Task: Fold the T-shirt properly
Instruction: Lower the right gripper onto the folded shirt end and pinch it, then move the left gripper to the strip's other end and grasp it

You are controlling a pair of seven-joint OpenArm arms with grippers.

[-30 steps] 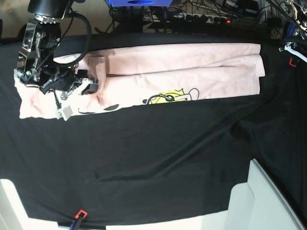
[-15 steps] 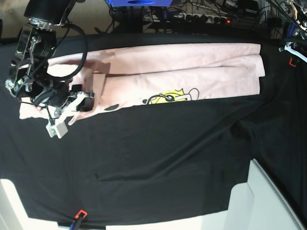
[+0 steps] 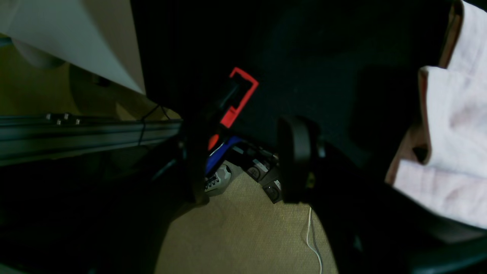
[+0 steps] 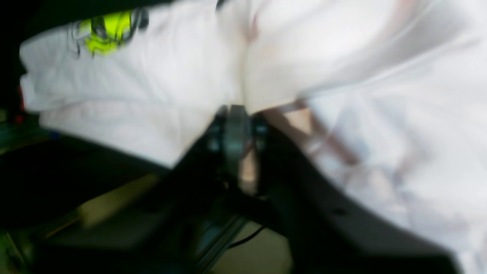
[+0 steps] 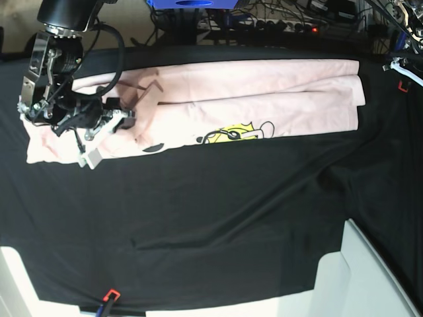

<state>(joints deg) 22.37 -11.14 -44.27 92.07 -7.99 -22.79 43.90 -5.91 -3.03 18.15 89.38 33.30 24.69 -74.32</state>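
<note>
The pale pink T-shirt [image 5: 264, 92] lies folded into a long band along the far side of the black table cloth [image 5: 218, 211], with a strip of yellow and black print [image 5: 231, 134] showing at its near edge. My right gripper [image 5: 124, 119] sits over the band's left end. In the right wrist view, which is blurred, its fingers [image 4: 236, 125] stand close together with a ridge of T-shirt [image 4: 152, 87] cloth pinched at their tips. My left gripper [image 3: 243, 163] hangs open and empty off the table's corner, to the right of the T-shirt's end [image 3: 452, 133].
A red clamp [image 3: 237, 95] grips the table cloth edge near my left gripper; it also shows in the base view as the red clamp [image 5: 400, 84]. Another clamp [image 5: 109, 297] sits at the near edge. White boards [image 5: 363, 277] flank the near corners. Cables and a power strip [image 5: 277, 23] lie behind the table.
My right arm swung toward the near left, then came back over the shirt's left end. The cloth flap beside it now stands raised and creased. The left arm has not moved.
</note>
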